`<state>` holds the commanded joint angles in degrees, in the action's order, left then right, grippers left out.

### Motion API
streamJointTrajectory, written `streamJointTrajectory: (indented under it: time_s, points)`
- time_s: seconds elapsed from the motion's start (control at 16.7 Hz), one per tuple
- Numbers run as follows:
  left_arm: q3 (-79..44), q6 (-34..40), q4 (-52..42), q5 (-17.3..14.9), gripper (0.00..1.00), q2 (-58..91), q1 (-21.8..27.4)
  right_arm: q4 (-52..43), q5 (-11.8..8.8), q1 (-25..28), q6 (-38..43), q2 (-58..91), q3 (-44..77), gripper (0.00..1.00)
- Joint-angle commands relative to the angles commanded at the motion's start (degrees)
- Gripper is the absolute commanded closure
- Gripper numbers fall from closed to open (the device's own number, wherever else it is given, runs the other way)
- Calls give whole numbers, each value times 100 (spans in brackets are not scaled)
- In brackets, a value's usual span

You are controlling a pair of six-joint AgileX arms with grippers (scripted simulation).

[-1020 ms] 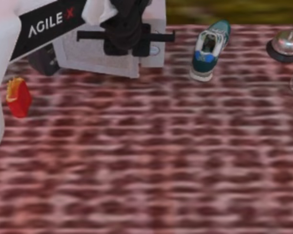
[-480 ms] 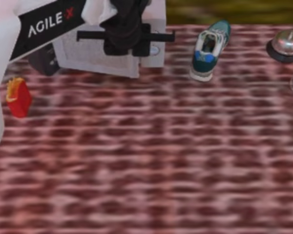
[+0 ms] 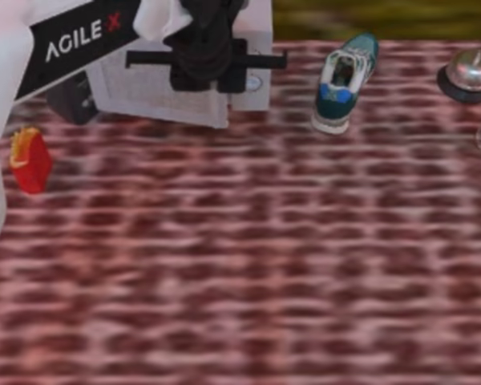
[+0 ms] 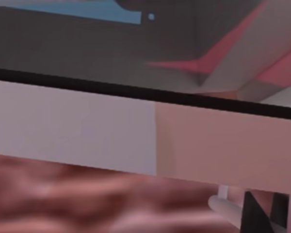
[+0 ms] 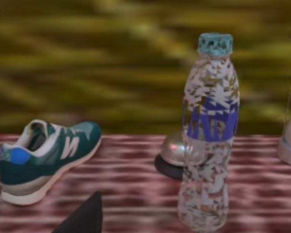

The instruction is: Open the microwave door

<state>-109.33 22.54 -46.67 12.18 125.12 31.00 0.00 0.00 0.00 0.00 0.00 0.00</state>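
The big light-grey boxy microwave (image 3: 184,80) sits on the table (image 3: 264,265) with its pink and dark-red patchy cloth, up at about 11 o'clock in the top view. Its flat light-grey door with the speckled window (image 3: 156,96) is swung out a little, so its free edge stands away from the box. My left arm reaches in from the left, and the left pincer (image 3: 208,76) hangs right over the front of the microwave; I cannot tell if its fingers are apart or together. A red fries box (image 3: 30,160) stands at 9 o'clock. A teal and white sneaker (image 3: 345,80) lies at 1 o'clock. A shiny silver bell (image 3: 469,72) is at 2 o'clock. In the right wrist view a clear plastic bottle with a blue label (image 5: 208,136) stands upright just in front of the bell.
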Motion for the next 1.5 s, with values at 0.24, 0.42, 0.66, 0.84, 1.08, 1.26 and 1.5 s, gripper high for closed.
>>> streamJointTrajectory:
  time_s: [0.24, 0.42, 0.66, 0.84, 1.08, 1.26, 1.5]
  points:
    - [477, -332, 195, -140, 100, -277, -74, 0, 0, 0, 0, 0, 0, 0]
    - [778, -571, 381, -253, 100, -514, -119, 0, 0, 0, 0, 0, 0, 0]
    - [798, -588, 405, -263, 100, -542, -124, 0, 0, 0, 0, 0, 0, 0]
    - [798, -588, 405, -263, 100, -542, -124, 0, 0, 0, 0, 0, 0, 0]
    - [798, -588, 405, -263, 100, -542, -124, 0, 0, 0, 0, 0, 0, 0]
    - [798, -588, 405, -263, 100, -542, -124, 0, 0, 0, 0, 0, 0, 0]
    - [798, -588, 405, -263, 100, -542, -124, 0, 0, 0, 0, 0, 0, 0]
